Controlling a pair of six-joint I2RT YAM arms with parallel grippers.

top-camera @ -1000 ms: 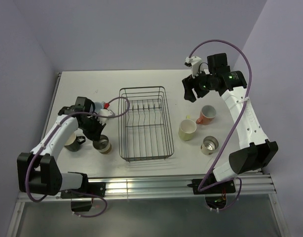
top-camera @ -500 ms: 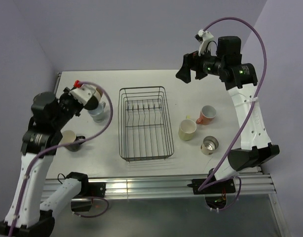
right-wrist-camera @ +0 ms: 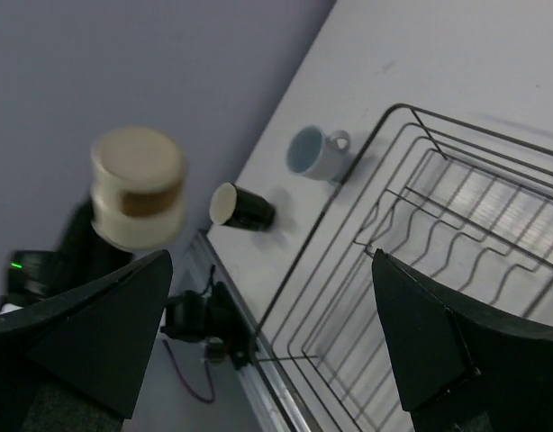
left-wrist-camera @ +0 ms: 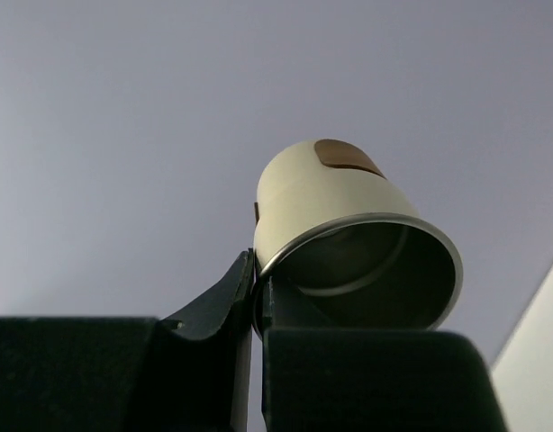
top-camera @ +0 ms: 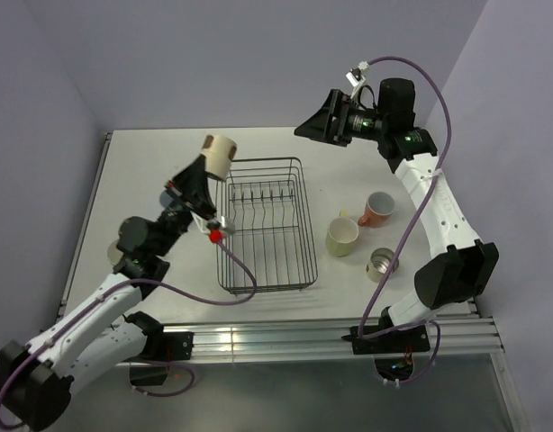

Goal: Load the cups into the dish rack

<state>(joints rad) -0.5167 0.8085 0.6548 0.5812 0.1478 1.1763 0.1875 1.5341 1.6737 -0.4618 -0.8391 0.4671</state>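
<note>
From above, the left pincer (top-camera: 207,167) is clamped on the rim of a tan tumbler (top-camera: 220,153). It holds the tumbler in the air over the far left corner of the dish rack (top-camera: 263,193). The rack sits empty in the middle of the counter (top-camera: 150,162). The right pincer (top-camera: 312,126) hangs high past the rack's far right corner with its jaws spread wide and nothing in them. To the right of the rack stand a pink mug (top-camera: 377,209), a yellow mug (top-camera: 342,237) and a second tumbler (top-camera: 382,265), each apart from the others.

In the left wrist view, the tan tumbler fills the middle against the plain wall (left-wrist-camera: 123,135). Its metal-lined mouth is tipped toward the camera and its rim is pinched between the two dark fingers (left-wrist-camera: 213,310).

In the right wrist view, just above the left finger, the tan tumbler is a blur well off the rack's corner. On the counter beside the rack's long side, a blue mug (right-wrist-camera: 314,151) stands upright. A black cup (right-wrist-camera: 242,207) stands upright a little farther from the rack.
</note>
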